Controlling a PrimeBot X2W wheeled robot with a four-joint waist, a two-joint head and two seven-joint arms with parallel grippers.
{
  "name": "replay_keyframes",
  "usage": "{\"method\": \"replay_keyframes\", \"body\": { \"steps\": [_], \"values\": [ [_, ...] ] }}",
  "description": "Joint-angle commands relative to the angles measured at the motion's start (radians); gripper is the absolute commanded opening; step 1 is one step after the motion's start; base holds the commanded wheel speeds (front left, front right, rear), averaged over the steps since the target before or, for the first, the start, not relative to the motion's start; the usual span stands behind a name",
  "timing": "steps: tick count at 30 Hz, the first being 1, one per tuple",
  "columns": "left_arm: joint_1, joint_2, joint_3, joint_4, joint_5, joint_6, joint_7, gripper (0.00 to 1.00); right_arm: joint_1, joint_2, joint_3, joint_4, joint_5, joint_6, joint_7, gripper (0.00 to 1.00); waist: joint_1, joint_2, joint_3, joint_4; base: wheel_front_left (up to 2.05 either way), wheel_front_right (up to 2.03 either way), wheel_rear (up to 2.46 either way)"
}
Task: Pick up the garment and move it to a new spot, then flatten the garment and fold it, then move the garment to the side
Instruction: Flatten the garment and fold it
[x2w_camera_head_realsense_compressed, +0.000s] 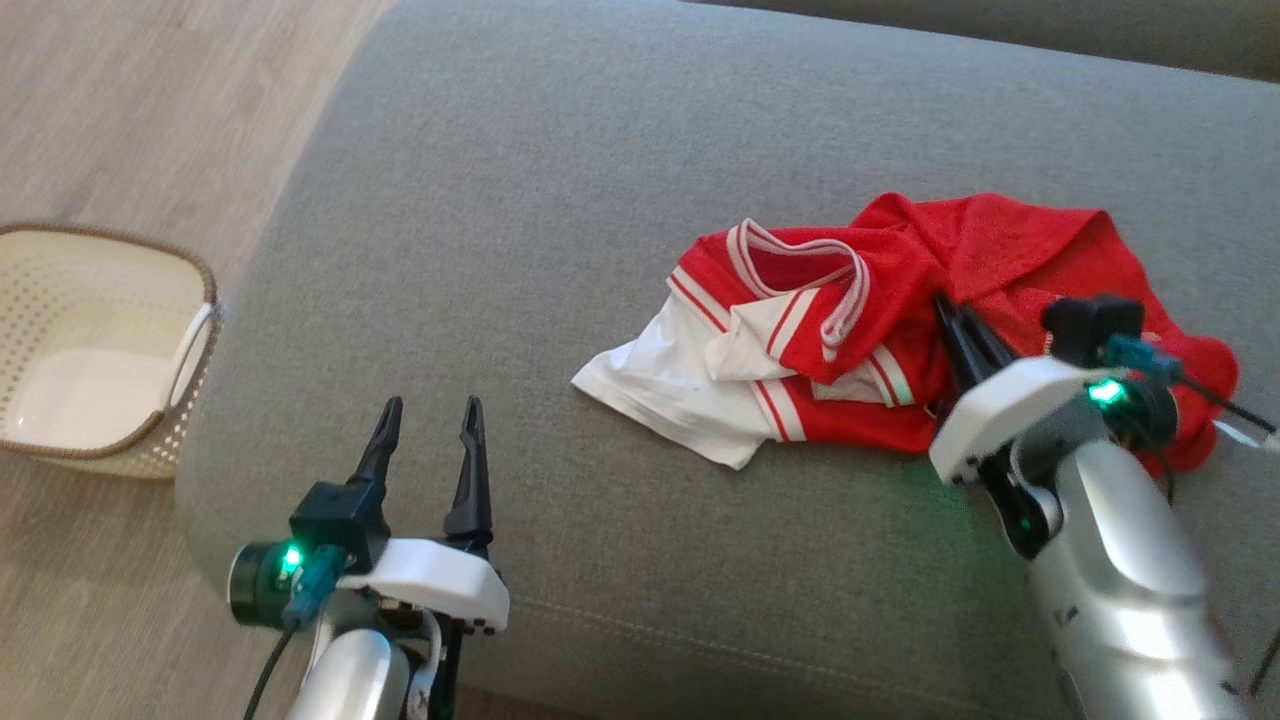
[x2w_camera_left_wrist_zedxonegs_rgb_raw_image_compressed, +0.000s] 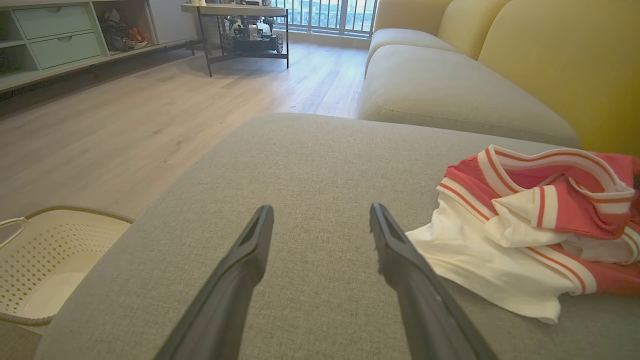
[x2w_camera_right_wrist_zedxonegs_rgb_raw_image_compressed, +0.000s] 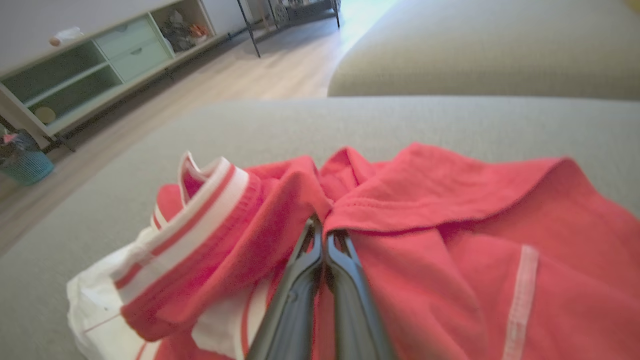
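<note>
A grey sofa seat takes up most of the head view, with a second cushion and a yellow backrest beyond it in the left wrist view. Pale wooden floor runs along the sofa's left side, and a low shelf unit with drawers stands against the far wall.

The garment, a red shirt with white panels and a striped collar, lies crumpled on the seat toward the robot's right, its white part spread toward the middle of the cushion.

A cream perforated basket sits on the floor just beside the sofa's left edge.

The right gripper reaches into the red cloth near the middle of the heap; its fingers are pressed together, pinching a bunched fold of the garment at their tips. The left gripper hovers over bare cushion, apart from the garment's white edge, its fingers spread wide and holding nothing.
</note>
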Motion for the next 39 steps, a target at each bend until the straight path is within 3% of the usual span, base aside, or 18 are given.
{"method": "replay_keyframes", "body": {
  "steps": [1,7,13,17,22,23,24,26,27,29,33,39],
  "values": [
    [-0.041,0.002,0.036,-0.026,-0.004,0.007,-0.012,1.00,-0.056,0.004,0.041,-0.051,0.019,0.000,-0.019,0.00,-0.0001,0.0000,-0.011,-0.011,0.00,0.00,0.00],
    [-0.029,0.002,0.051,-0.028,0.000,0.006,-0.012,1.00,-0.110,0.004,0.110,-0.231,0.126,0.000,-0.005,0.00,-0.0001,0.0000,-0.053,-0.054,0.00,0.00,0.00],
    [-0.012,0.002,0.055,-0.034,0.001,0.007,-0.012,1.00,-0.164,0.004,0.094,-0.391,0.223,0.000,0.116,0.00,-0.0001,0.0000,-0.077,-0.087,0.00,0.00,0.00],
    [-0.021,0.002,0.050,-0.040,0.001,0.004,-0.012,1.00,-0.222,0.004,0.023,-0.379,0.261,0.000,0.190,0.00,-0.0001,0.0000,-0.058,-0.083,0.00,0.00,0.00],
    [-0.047,0.002,0.033,-0.043,-0.008,0.000,-0.012,1.00,-0.366,0.003,-0.121,-0.191,0.269,0.000,0.282,0.00,-0.0001,0.0000,0.004,-0.055,0.00,0.00,0.00],
    [-0.051,0.002,0.027,-0.041,-0.009,-0.001,-0.012,1.00,-0.395,-0.007,-0.147,-0.132,0.248,0.000,0.294,0.29,-0.0001,0.0000,0.016,-0.047,0.00,0.00,0.00],
    [-0.057,0.002,0.022,-0.038,-0.011,-0.002,-0.012,1.00,-0.423,-0.022,-0.185,-0.063,0.217,0.000,0.305,1.00,-0.0001,0.0000,0.028,-0.039,0.00,0.00,0.00],
    [-0.069,0.002,0.014,-0.036,-0.018,-0.001,-0.012,1.00,-0.477,-0.076,-0.250,0.061,0.106,0.000,0.284,1.00,-0.0001,0.0000,0.049,-0.019,0.00,0.00,0.00],
    [-0.079,0.002,0.005,-0.036,-0.027,0.002,-0.012,1.00,-0.513,-0.142,-0.341,0.169,-0.042,0.000,0.243,1.00,-0.0001,0.0000,0.060,0.000,0.00,0.00,0.00],
    [-0.082,0.002,0.002,-0.036,-0.034,0.006,-0.012,1.00,-0.537,-0.179,-0.457,0.242,-0.175,0.000,0.212,1.00,-0.0001,0.0000,0.063,0.009,0.00,0.00,0.00],
    [-0.076,0.002,0.012,-0.031,-0.031,0.013,-0.012,1.00,-0.555,-0.162,-0.637,0.292,-0.360,0.000,0.182,1.00,-0.0001,0.0000,0.057,-0.002,0.00,0.00,0.00],
    [-0.077,0.002,0.045,-0.032,-0.010,0.009,-0.012,1.00,-0.580,-0.064,-0.674,0.290,-0.475,0.000,0.070,1.00,-0.0001,0.0000,0.022,-0.075,0.00,0.00,0.00]
  ]
}}
